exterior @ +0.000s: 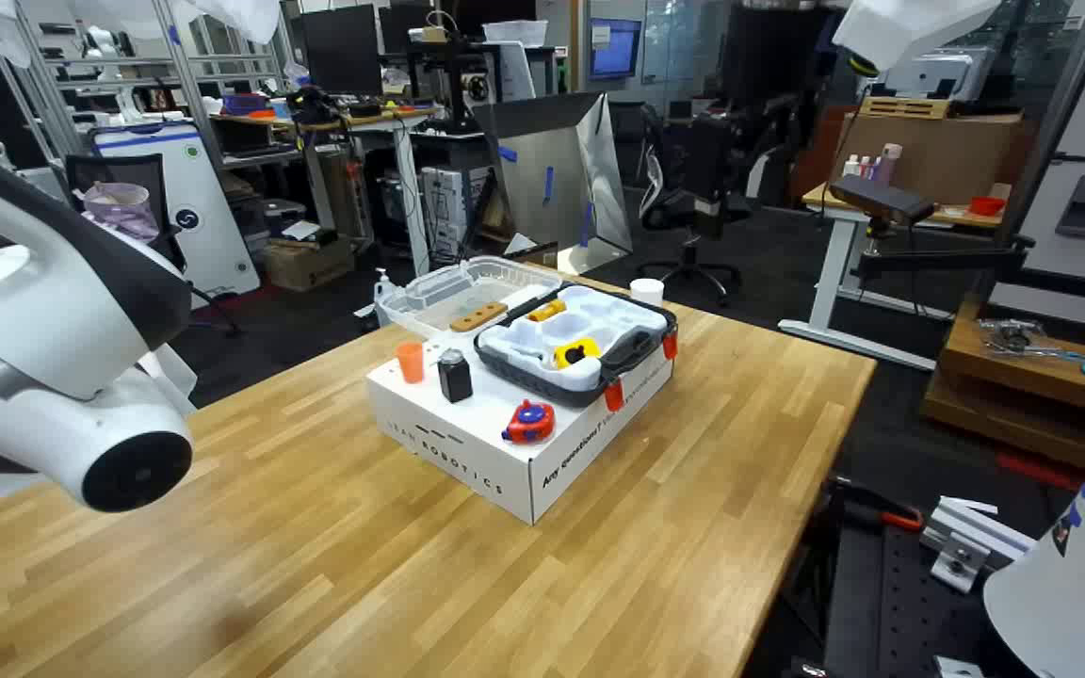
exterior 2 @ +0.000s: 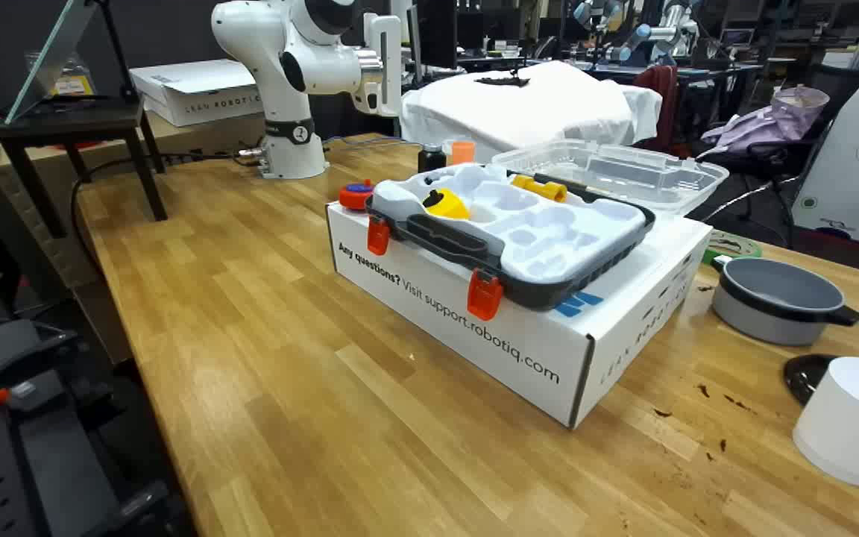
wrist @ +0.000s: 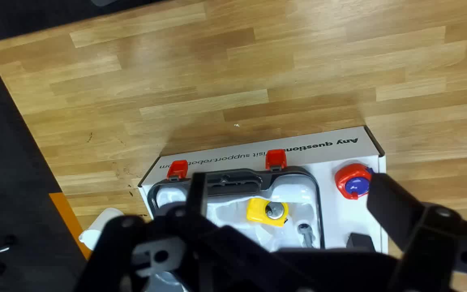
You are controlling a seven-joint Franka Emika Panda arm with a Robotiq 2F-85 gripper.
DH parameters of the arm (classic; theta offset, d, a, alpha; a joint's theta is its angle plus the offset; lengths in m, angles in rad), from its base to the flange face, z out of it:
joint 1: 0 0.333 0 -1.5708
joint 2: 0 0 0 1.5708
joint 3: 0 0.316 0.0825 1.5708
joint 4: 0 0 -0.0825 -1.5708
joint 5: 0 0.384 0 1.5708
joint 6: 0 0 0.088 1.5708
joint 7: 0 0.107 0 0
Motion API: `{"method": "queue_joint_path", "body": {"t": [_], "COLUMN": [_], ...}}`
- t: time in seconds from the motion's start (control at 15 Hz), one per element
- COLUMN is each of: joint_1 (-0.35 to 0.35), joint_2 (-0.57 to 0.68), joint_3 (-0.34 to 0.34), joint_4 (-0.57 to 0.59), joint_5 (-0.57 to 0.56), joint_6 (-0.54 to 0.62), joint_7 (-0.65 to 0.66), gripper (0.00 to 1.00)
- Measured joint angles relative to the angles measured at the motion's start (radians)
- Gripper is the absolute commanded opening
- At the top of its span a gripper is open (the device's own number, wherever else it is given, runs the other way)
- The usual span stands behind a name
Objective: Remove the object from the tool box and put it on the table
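Spread wide, with a big gap between them, the black fingers (wrist: 391, 207) of the end effector (wrist: 292, 192) are seen up close in the wrist view. Past them, the tool box (exterior 2: 556, 253) is seen. It is set on a white box (exterior 2: 459, 309), and that is set on the worktop (exterior 2: 273, 298). The clear lid (exterior 2: 616, 175) is folded back. Two things are held in the tool box: a yellow toy (wrist: 256, 211), tucked close to the handle (exterior 2: 448, 237), and an orange tube (exterior: 547, 311), laid nearer the lid. Which one is meant by the task cannot be told. On the white box, beside the tool box, a red toy (exterior: 531, 423), a black jar (exterior: 456, 381) and an orange cup (exterior: 410, 363) are lined up. On the worktop, a grey pot (exterior 2: 761, 326) is placed near the white box, and a white cup (exterior 2: 851, 425) near the pot. The arm (exterior: 72, 330) is held well apart from the tool box.
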Motion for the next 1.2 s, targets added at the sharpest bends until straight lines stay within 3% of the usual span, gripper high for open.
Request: {"method": "queue_joint_path", "body": {"t": [0.73,1.2], "joint_1": [-0.002,-0.045], "joint_2": [0.031,0.320], "joint_3": [-0.006,-0.037], "joint_4": [0.008,0.164], "joint_5": [-0.015,-0.062], "joint_6": [0.029,0.149], "joint_7": [-0.001,0.019], "gripper": [1.00,1.00]}}
